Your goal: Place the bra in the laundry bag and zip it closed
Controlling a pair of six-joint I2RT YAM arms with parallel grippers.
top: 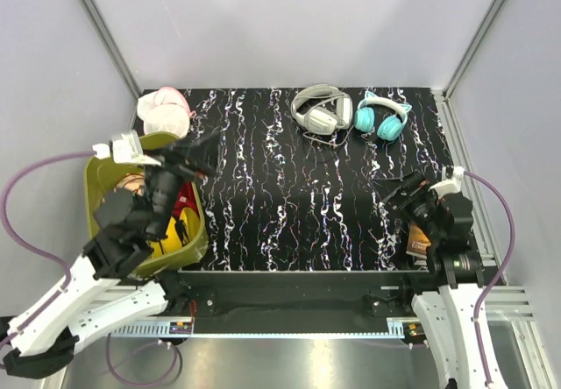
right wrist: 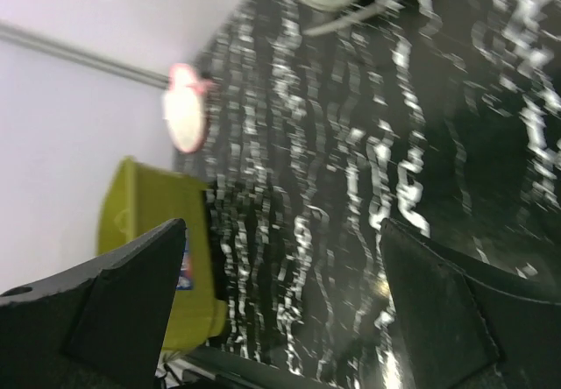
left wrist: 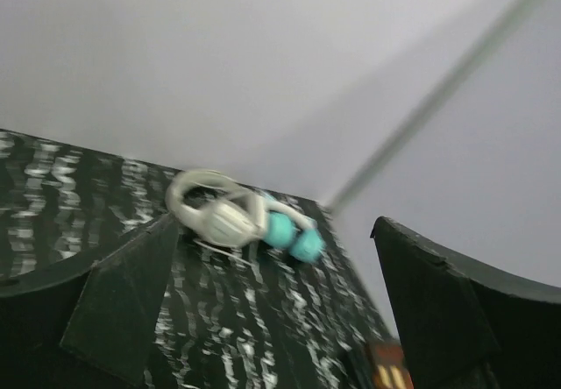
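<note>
The laundry bag [top: 163,113], white mesh with pink trim, lies at the table's far left corner; it also shows in the right wrist view [right wrist: 186,109]. A peach patch of the bra [top: 131,182] shows inside the olive-green basket [top: 98,187], mostly hidden under my left arm. My left gripper [top: 198,154] is open and empty, held above the basket's far right rim; its wrist view [left wrist: 276,229] looks across the table. My right gripper [top: 400,191] is open and empty above the table's right side, and its wrist view [right wrist: 282,227] faces left.
A dark red garment [top: 182,205] and yellow items lie in the basket [right wrist: 153,231]. White headphones [top: 320,110] and teal headphones [top: 382,117] lie at the back; both show in the left wrist view [left wrist: 219,215] [left wrist: 294,236]. An orange book [top: 419,242] lies by the right arm.
</note>
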